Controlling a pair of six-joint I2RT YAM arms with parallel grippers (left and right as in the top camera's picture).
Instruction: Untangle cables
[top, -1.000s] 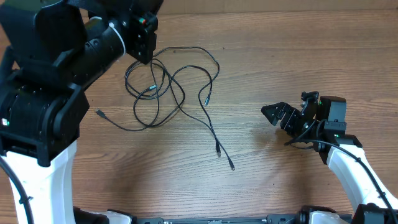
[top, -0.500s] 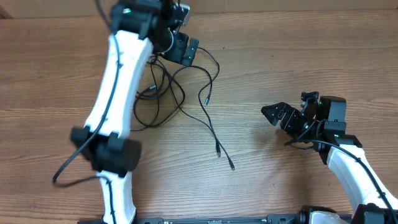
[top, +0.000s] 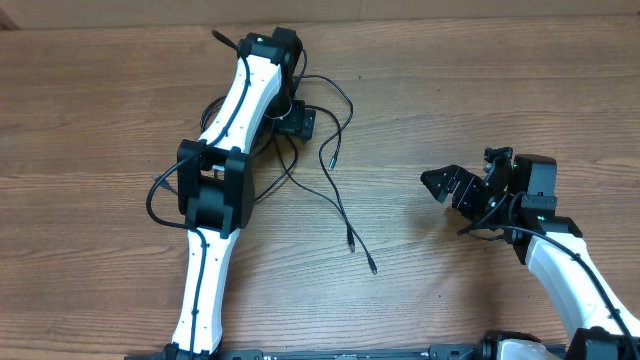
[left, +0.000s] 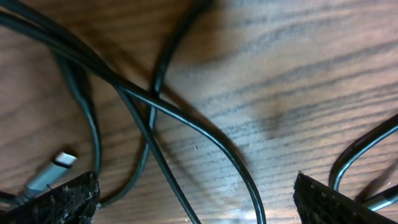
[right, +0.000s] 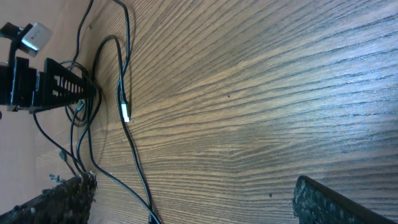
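Note:
The cables (top: 335, 205) are thin black cords on the wooden table. They lie tangled at the centre left, and loose plug ends trail toward the middle (top: 351, 241). My left gripper (top: 297, 122) is down over the right side of the tangle and open. In the left wrist view its jaws (left: 199, 202) stand wide apart. Crossed cable strands (left: 163, 111) lie on the wood between them, and a silver plug (left: 57, 167) lies by the left finger. My right gripper (top: 452, 186) is open at the right, apart from the cables. The right wrist view shows mostly bare wood between its fingertips (right: 193, 199).
The right wrist view shows cable strands (right: 129, 146) running along its left side, with a lit plug tip (right: 126, 113) and the left gripper (right: 53, 87) beyond. My left arm (top: 215, 190) lies across the left part of the tangle and hides it.
My left arm has come down from close under the camera and stretched out over the tangle. Its gripper now stands open among the strands. The right arm has not moved.

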